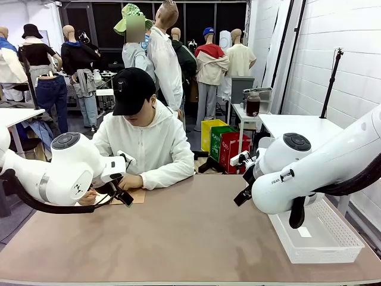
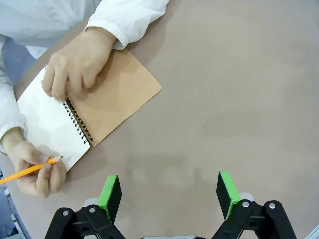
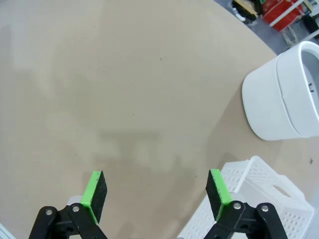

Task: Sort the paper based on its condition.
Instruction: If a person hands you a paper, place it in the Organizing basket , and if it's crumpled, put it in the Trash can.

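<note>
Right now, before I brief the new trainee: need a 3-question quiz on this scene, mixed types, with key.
1. Multiple choice: the person's hand at the open notebook holds: A) a pencil B) scissors C) a crumpled sheet.
2. True or false: the left gripper and the right gripper both stand open over bare table.
3. Fill in: the white basket sits on the robot's ___ side of the table.
Key: 1 A; 2 true; 3 right.
</note>
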`<action>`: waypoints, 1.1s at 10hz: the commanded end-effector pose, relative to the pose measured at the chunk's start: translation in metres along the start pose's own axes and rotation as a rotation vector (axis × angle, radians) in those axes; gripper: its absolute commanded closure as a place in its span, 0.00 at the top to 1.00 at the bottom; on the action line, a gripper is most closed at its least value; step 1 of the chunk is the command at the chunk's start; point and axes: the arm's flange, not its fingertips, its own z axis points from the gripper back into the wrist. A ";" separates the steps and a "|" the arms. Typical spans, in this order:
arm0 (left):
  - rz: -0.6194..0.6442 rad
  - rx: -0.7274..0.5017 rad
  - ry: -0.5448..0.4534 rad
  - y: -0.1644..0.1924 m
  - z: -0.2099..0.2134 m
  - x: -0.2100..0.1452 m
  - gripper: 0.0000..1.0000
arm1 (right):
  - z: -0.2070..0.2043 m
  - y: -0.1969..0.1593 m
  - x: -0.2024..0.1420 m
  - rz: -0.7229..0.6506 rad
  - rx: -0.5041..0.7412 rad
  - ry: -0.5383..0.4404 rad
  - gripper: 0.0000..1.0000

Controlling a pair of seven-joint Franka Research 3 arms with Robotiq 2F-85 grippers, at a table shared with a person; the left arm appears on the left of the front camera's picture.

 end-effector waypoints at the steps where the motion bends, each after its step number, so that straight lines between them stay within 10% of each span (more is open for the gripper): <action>1: 0.003 0.000 0.000 0.001 0.000 0.000 1.00 | 0.000 0.000 0.000 -0.002 0.000 0.000 1.00; 11: 0.032 0.083 0.039 -0.032 0.122 0.046 1.00 | 0.122 0.015 0.039 0.084 0.104 -0.033 1.00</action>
